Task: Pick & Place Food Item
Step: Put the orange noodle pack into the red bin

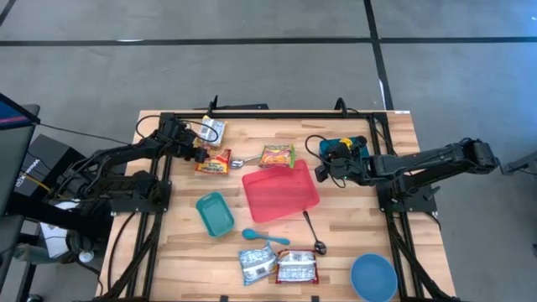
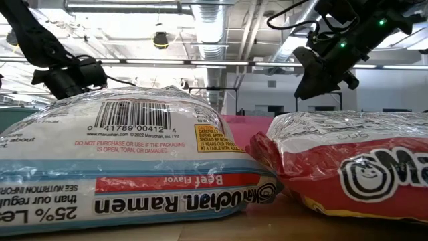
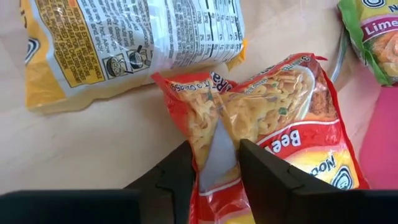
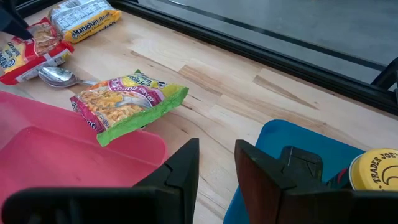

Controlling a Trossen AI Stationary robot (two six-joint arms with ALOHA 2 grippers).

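A red ramen packet [image 1: 214, 162] lies flat on the wooden table at the far left, beside a yellow-and-white ramen packet [image 1: 211, 130]. My left gripper [image 1: 200, 154] is down on the red packet [image 3: 280, 124] and closing on it. A green ramen packet [image 1: 277, 155] lies farther right, next to a pink tray [image 1: 281, 195]. My right gripper [image 1: 323, 168] hovers past the tray's right corner. In the right wrist view its fingers [image 4: 214, 165] stand a narrow gap apart with nothing between them. My left gripper is closing its two fingers around a raised crease of the red packet's wrapper [image 3: 216, 134], about midway along the packet. The fingers slant down from the table's left side. The packet is crumpled around the crease and still rests on the table.
A metal spoon [image 1: 243, 161] lies between the red and green packets. Nearer are a teal container [image 1: 215, 213], a blue spoon [image 1: 264, 237], a second metal spoon [image 1: 312, 231], two more ramen packets [image 1: 277, 267] and a blue bowl [image 1: 373, 277]. A blue box holding a can [image 1: 346, 148] stands by my right gripper.
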